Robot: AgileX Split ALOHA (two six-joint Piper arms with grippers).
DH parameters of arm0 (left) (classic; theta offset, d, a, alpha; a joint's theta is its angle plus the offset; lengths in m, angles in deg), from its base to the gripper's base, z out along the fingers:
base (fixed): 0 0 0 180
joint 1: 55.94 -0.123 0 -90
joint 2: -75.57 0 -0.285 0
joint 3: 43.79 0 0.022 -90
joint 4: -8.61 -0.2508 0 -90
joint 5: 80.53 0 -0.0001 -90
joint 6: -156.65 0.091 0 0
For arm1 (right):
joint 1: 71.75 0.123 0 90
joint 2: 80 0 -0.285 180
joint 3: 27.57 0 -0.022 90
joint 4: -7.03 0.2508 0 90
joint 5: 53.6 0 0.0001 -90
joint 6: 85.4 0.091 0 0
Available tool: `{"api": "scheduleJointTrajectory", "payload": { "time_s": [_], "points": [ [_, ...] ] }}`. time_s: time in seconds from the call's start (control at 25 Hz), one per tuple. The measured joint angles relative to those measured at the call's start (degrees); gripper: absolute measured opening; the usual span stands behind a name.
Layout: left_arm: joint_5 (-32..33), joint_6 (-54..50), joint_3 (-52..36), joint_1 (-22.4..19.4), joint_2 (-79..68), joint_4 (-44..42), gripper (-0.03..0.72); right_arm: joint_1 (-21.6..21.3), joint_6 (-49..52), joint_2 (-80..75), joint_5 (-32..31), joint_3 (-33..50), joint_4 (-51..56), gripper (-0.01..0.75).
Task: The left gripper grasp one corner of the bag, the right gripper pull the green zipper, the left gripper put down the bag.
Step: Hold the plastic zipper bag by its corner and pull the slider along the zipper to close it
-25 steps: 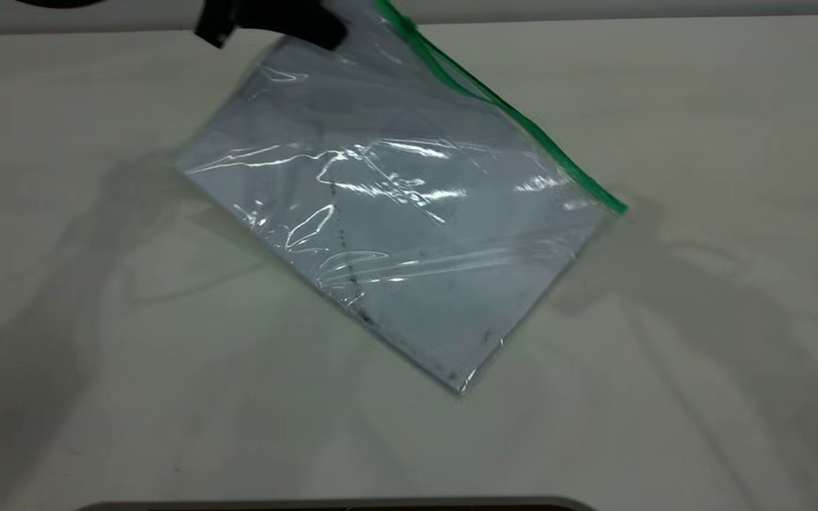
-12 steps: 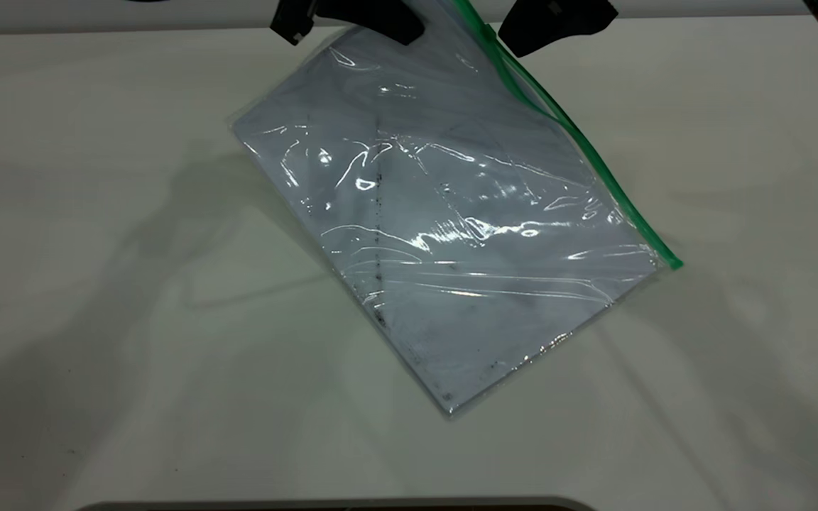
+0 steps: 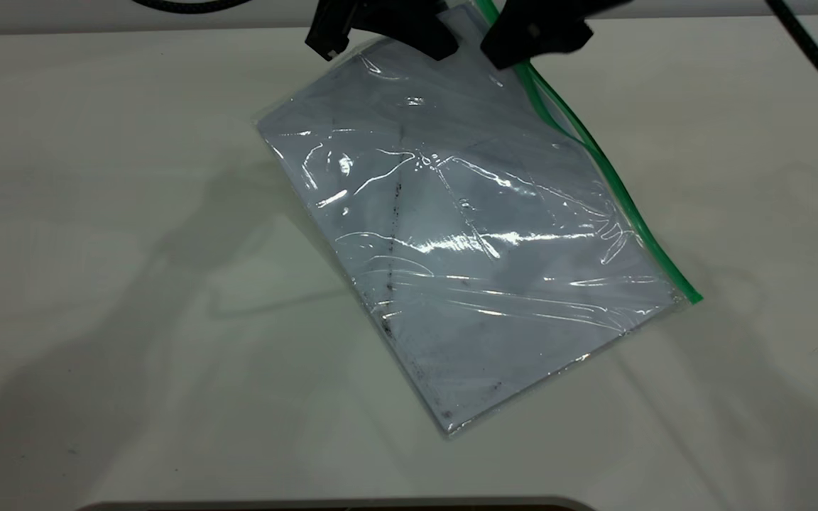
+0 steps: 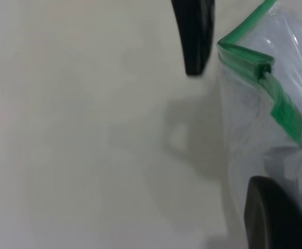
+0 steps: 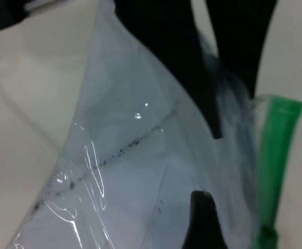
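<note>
Along the far edge of the tabletop [image 3: 61, 234], the left gripper [image 3: 380, 25] was clamped on the bag [image 3: 466, 241] near its raised green-edged corner [image 4: 244, 52]. This grip kept the upper end lifted, so the pouch hung tilted toward the near edge with its lowest corner resting on the surface, close to the near edge of the tabletop. Holding it this way presumably tensioned the green zipper [image 3: 615, 184] so a slider could run along it without the plastic bunching.

Just beside it, further right, the right gripper [image 3: 533, 32] sat at the top end of the zipper strip. In the right wrist view its fingers [image 5: 203, 223] stood apart on either side of the plastic, not yet closed on anything. No slider tab could be identified with certainty.

Farthest right, a black cable [image 3: 817, 60] crossed the far right corner, well apart from the bag. Nothing obstructed the zipper's length.
</note>
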State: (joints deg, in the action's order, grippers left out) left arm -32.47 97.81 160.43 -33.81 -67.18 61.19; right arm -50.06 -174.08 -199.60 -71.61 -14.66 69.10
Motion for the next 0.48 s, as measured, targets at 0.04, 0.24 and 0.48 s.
{"api": "scheduleJointTrajectory", "payload": {
  "time_s": [0.04, 0.24, 0.48],
  "points": [
    [-0.24, 0.0, 0.0, 0.07, 0.0, -0.12, 0.054, 0.0, -0.27, -0.36, 0.06, 0.0, 0.48, 0.578],
    [-0.65, 0.0, 0.0, 0.38, 0.0, -0.18, 0.054, 0.0, -1.89, -0.71, 0.41, 0.0, 2.12, 0.541],
    [-0.77, -0.08, 0.0, 0.45, 0.0, -0.18, 0.054, 0.0, -2.63, -0.71, 0.41, 0.0, 2.94, 0.371]
  ]
}}
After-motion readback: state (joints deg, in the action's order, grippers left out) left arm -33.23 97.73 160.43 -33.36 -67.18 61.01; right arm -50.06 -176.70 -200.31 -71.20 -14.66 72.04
